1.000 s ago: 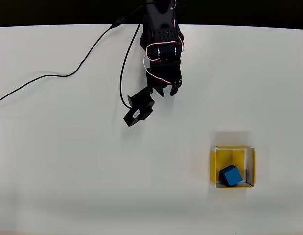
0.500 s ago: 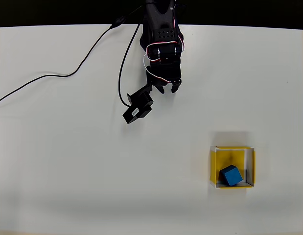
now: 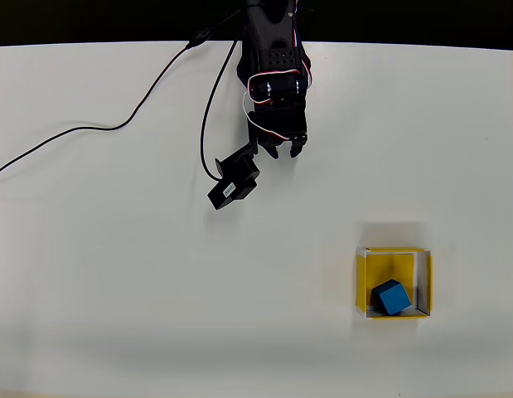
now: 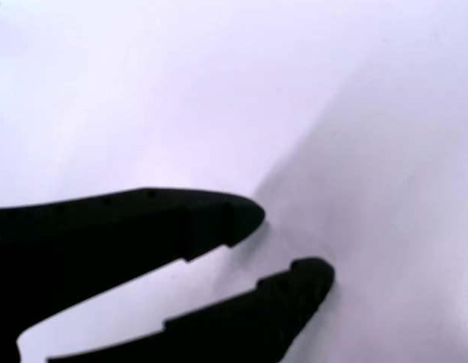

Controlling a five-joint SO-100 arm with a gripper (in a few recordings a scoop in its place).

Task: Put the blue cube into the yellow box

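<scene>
Inside the yellow box (image 3: 394, 282), at its lower middle, sits the blue cube (image 3: 390, 297), turned slightly askew. Well apart, near the white table's (image 3: 115, 274) far edge, the black gripper (image 3: 284, 152) hangs with fingers (image 4: 218, 215) parted, holding nothing.

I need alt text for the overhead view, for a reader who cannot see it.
A blue cube lies inside a yellow box at the lower right of a white table. The black robot arm's gripper is near the top centre, far from the box, fingers apart and empty.
</scene>
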